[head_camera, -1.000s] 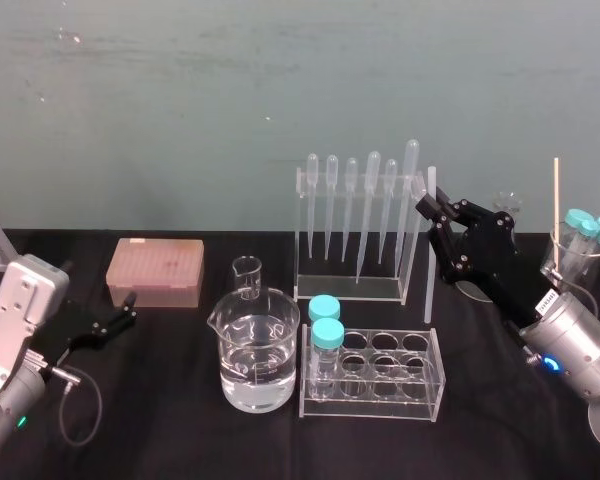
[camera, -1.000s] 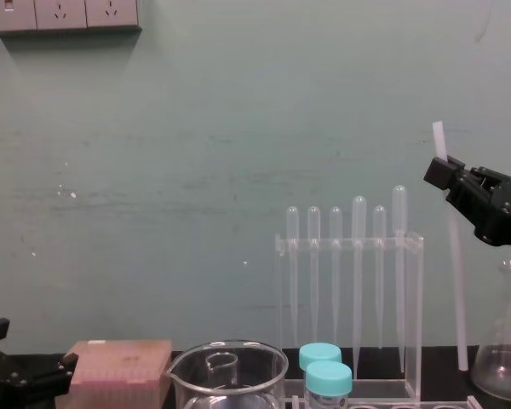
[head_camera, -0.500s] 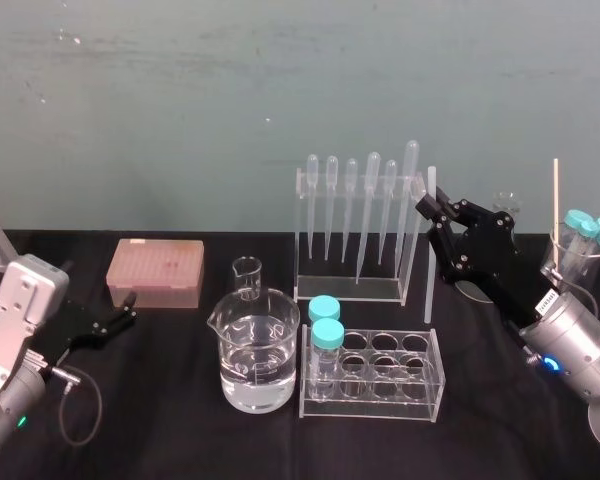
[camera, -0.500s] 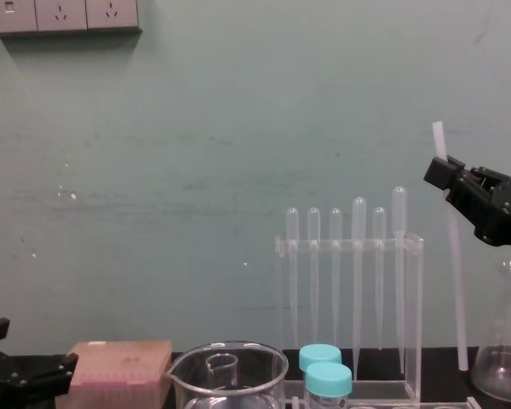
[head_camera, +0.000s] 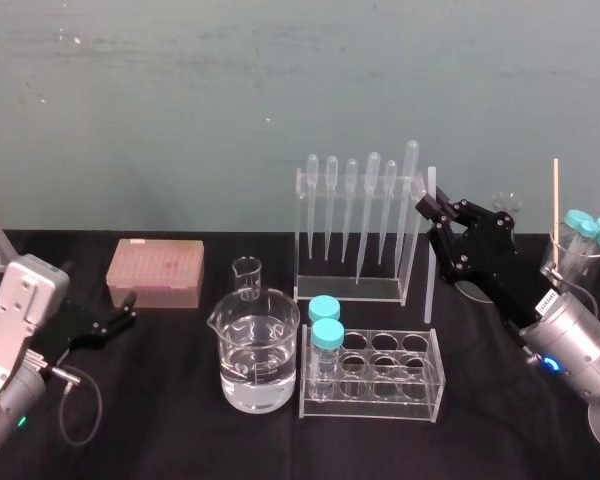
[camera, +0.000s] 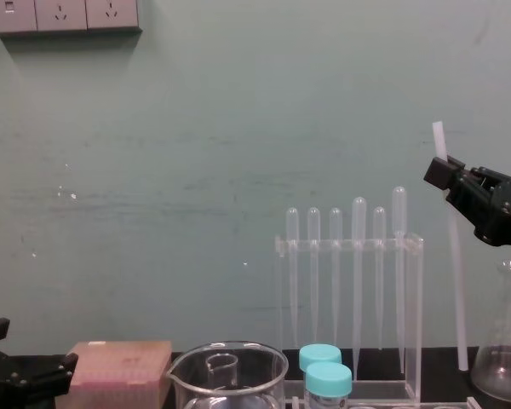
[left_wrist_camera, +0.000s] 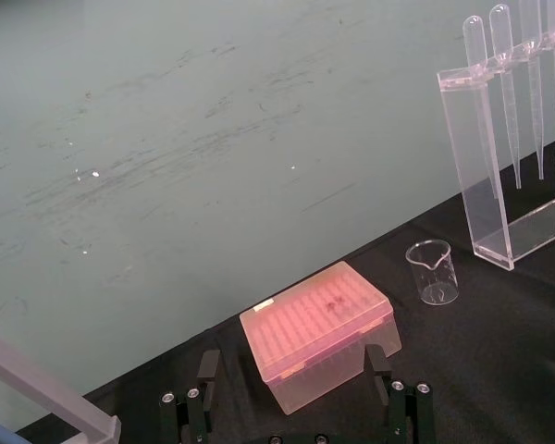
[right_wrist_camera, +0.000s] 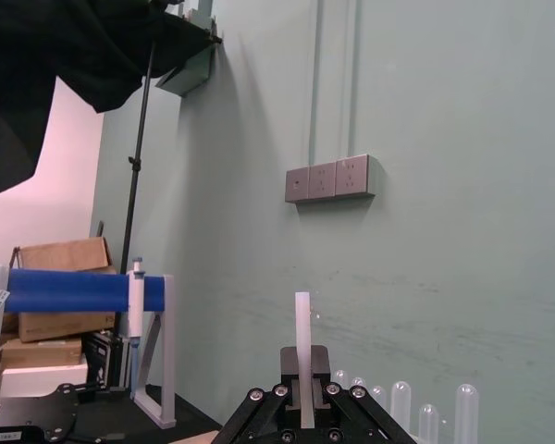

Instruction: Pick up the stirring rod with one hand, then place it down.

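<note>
The table [head_camera: 160, 400] is looked down on from the robot's head, toward the wall [head_camera: 180, 100]. The pipette rack [head_camera: 358, 240], at 1 o'clock, is shared with the chest view, seen there lower, closer and side-on. The tip box [left_wrist_camera: 316, 331], at 11 o'clock, is viewed closely from the left wrist. From the right wrist, the wall is faced past the very near stirring rod [right_wrist_camera: 302, 319].

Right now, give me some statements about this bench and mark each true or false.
The right pincer grips the stirring rod near its upper end. True.
The stirring rod lies flat. False: it stands nearly upright beside the pipette rack.
The pipette rack holds six pipettes. True.
The left pincer clamps the pink tip box. False: it is open, apart from the box.
The test tube rack holds four capped tubes. False: two teal-capped tubes.
</note>
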### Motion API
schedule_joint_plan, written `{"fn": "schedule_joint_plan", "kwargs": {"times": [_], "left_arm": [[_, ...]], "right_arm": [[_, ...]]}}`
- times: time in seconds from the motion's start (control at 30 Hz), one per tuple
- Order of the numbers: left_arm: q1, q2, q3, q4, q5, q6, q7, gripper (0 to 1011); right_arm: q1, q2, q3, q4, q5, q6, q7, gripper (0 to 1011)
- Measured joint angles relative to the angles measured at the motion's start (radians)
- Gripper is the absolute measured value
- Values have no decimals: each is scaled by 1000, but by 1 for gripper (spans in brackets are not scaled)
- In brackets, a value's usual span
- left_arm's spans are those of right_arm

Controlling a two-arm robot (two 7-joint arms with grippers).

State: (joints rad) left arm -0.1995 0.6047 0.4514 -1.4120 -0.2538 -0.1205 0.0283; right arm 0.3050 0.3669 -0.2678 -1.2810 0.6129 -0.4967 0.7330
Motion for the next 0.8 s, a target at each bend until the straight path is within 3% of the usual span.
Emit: {"fn": "schedule_joint_plan", "kwargs": {"times": [0.8], "left_arm": [[0,0,0,0,0,0,0,1000]], "right_arm": [[0,0,0,0,0,0,0,66]]}}
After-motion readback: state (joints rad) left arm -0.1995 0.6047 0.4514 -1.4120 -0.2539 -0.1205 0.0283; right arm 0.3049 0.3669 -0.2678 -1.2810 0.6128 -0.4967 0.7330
